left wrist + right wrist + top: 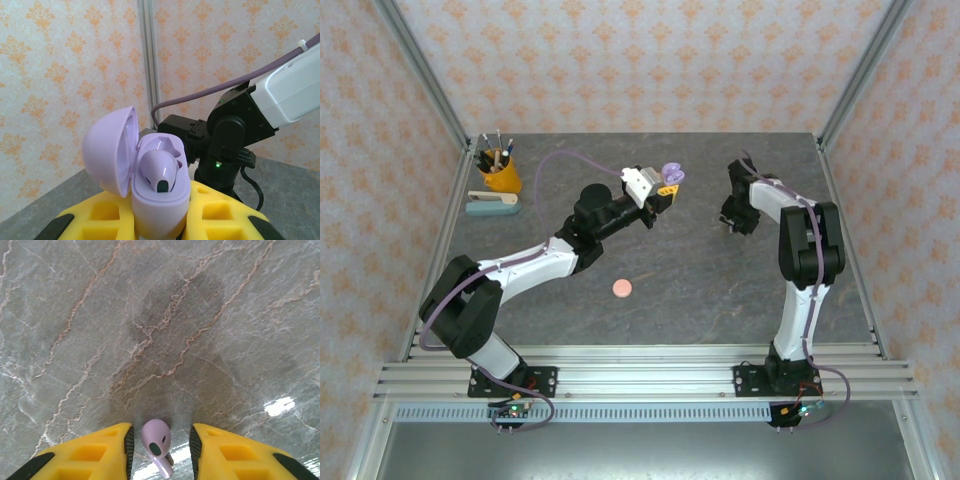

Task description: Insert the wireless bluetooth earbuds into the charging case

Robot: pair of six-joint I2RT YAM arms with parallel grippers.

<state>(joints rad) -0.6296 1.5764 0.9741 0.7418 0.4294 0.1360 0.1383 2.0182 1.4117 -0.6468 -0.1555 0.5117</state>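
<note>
**The little bud could slip away**

My left gripper is pinching the purple case near the top middle of the overhead view, and it looks lifted off the table; the lid hangs open to the left; one seated earbud sits inside, so I think one slot is free. My right gripper is partly open and low over the table; the loose earbud lies between its yellow fingers at the bottom middle of the wrist view, with a gap on each side.

I think the next job is to close on that bud; it is tiny, smooth and round, so if the fingers meet it off to one side it may pop out or roll away; if it twists in the grip, its stem will not line up with the slot. The case is held only by its lower part; a hard push could tip it or knock it loose; a bump could flip the lid shut. The two arms are near each other, so they might knock together. The pink case lies well apart, in the lower middle; no trouble there.
</note>
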